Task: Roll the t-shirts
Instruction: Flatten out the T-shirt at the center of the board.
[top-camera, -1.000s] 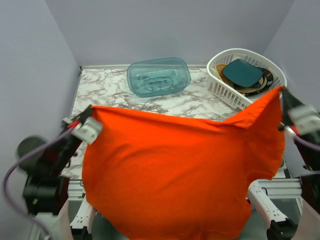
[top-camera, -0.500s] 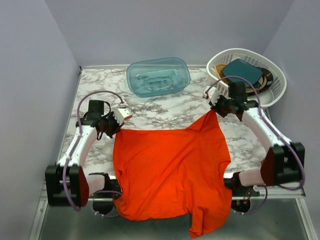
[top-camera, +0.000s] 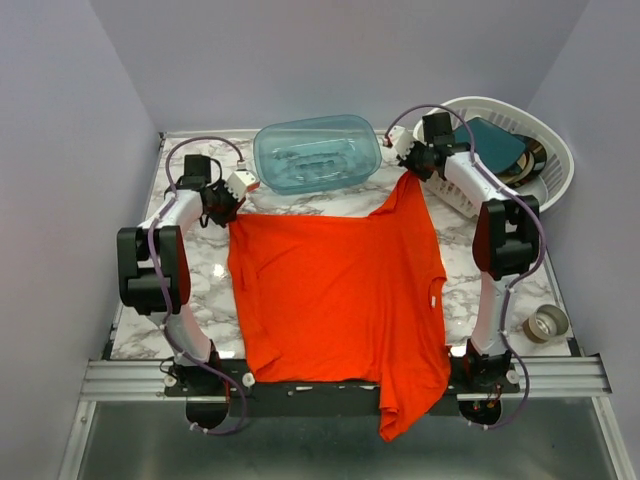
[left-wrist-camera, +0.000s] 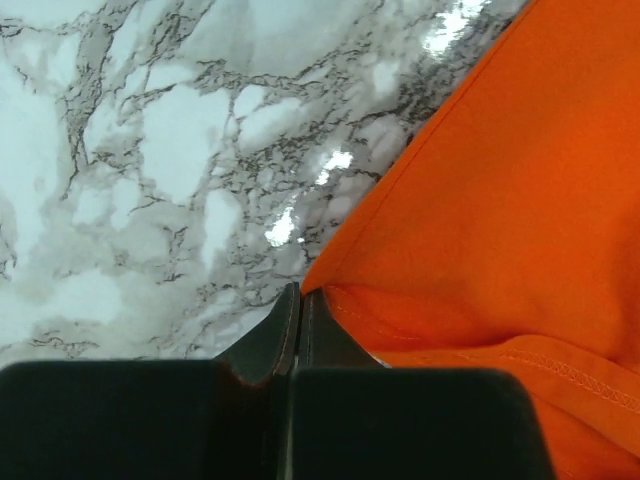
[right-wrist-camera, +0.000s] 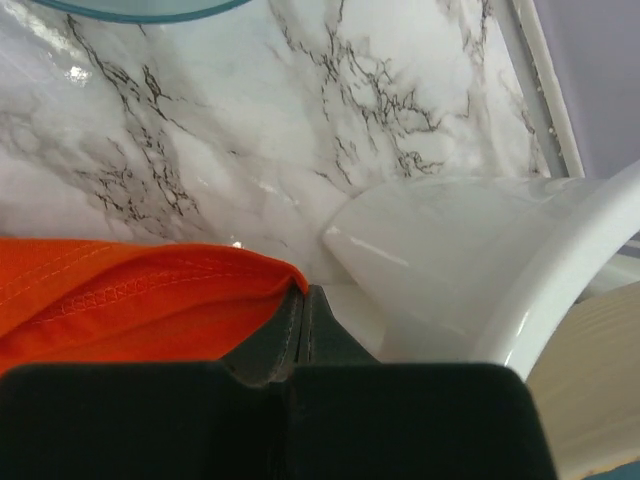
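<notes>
The orange-red t-shirt lies spread flat on the marble table, with one sleeve hanging over the near edge. My left gripper is shut on the shirt's far left corner, which shows at the fingertips in the left wrist view beside the shirt fabric. My right gripper is shut on the far right corner, low over the table. In the right wrist view the shirt's hem bunches at the tips.
A translucent teal tub stands at the back, just beyond the shirt's far edge. A white basket with dishes stands at the back right, close to my right gripper. A tape roll lies at the near right.
The shirt hung lifted between both grippers, then came down. Both arms have stretched toward the far side, pulling the shirt flat onto the table.
</notes>
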